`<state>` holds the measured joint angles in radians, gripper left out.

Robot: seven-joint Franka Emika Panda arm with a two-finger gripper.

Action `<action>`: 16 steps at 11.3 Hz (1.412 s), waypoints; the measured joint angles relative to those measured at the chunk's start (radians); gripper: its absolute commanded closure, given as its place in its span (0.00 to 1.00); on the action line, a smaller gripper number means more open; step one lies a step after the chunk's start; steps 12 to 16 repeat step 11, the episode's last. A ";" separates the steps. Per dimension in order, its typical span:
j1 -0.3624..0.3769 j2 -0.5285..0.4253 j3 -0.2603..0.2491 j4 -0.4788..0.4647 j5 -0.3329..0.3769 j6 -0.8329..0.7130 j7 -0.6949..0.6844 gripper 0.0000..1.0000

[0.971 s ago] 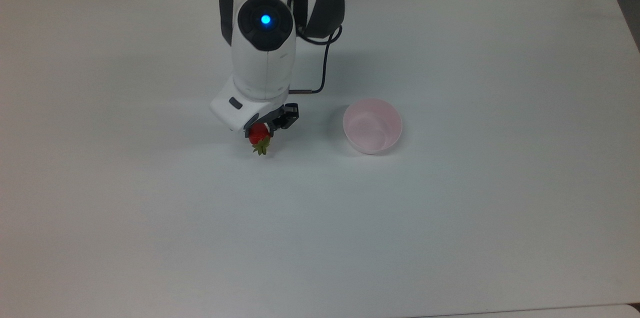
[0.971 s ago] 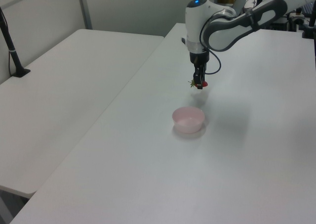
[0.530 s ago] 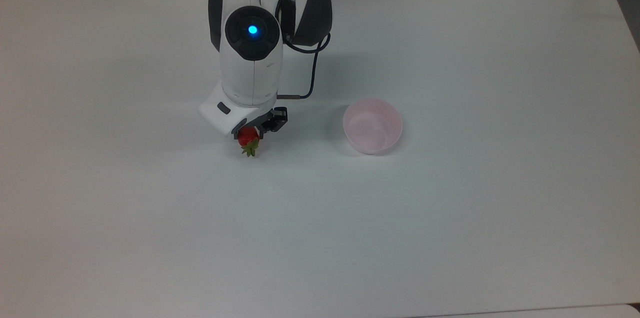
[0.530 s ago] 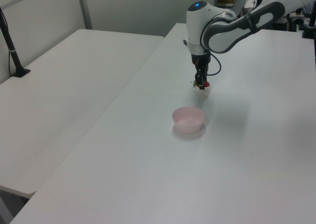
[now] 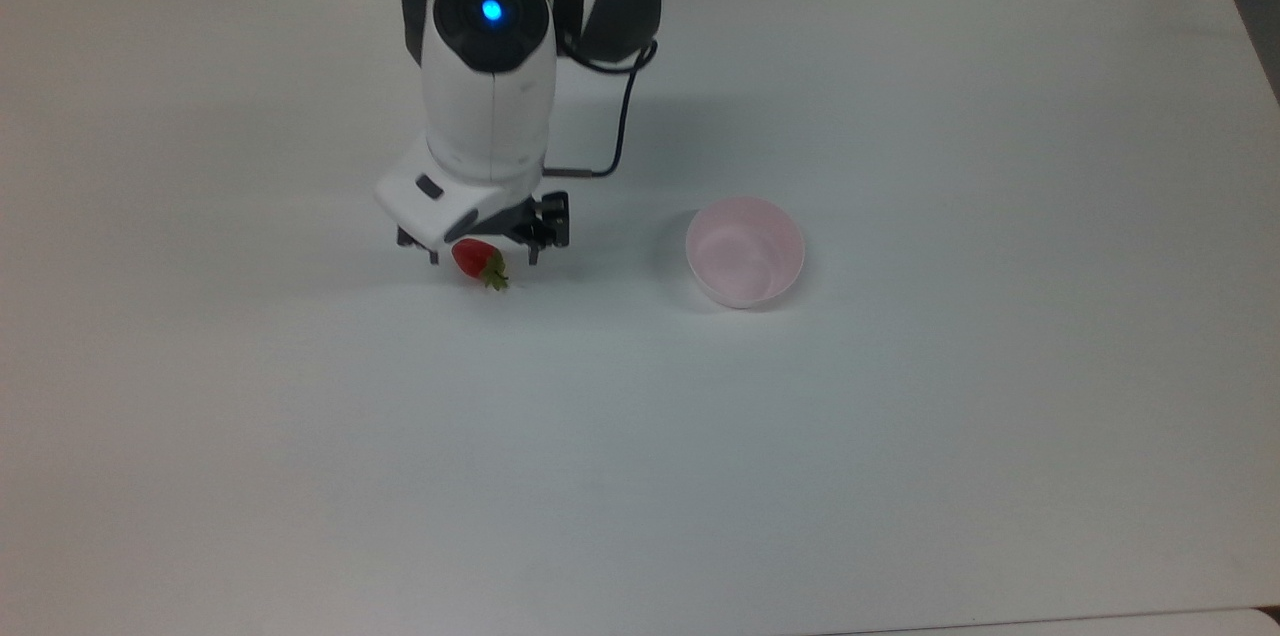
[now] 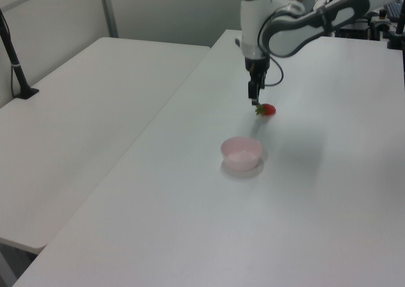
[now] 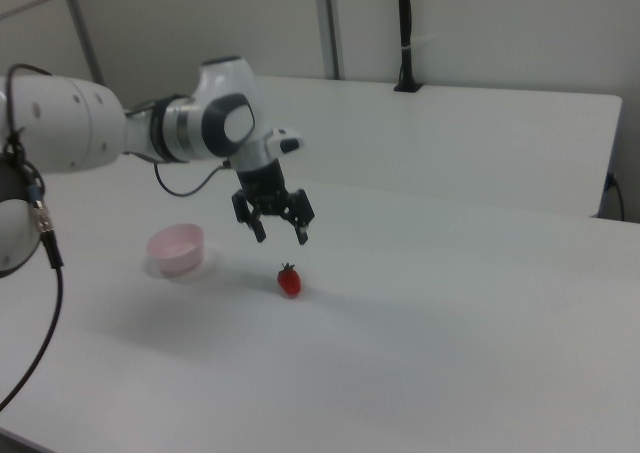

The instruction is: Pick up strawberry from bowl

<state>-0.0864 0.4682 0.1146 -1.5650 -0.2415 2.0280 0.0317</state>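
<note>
Hovering jaws (image 7: 281,233): spread wide, gripping nothing, above strawberry
Strawberry (image 7: 289,280): lay on white surface (image 5: 900,436), clear of bowl
Bowl (image 5: 745,251): sat empty, well apart

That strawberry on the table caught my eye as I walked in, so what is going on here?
A robot arm's gripper hangs open just above the strawberry, which lies on the white table, not held. The pink bowl sits apart from it, toward the right view's left, with nothing in it. So the strawberry is out of the bowl and set down.
</note>
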 measured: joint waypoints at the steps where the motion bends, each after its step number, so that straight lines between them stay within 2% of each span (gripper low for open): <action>1: -0.002 -0.042 0.000 0.005 0.001 -0.049 0.000 0.00; 4: -0.003 -0.196 -0.003 0.009 0.096 -0.179 0.000 0.00; 6: 0.011 -0.283 -0.009 0.008 0.122 -0.287 0.000 0.00; 9: 0.099 -0.374 -0.042 0.001 0.156 -0.382 0.016 0.00; 11: 0.156 -0.415 -0.099 -0.015 0.167 -0.417 0.027 0.00; 16: 0.156 -0.415 -0.099 -0.015 0.167 -0.417 0.027 0.00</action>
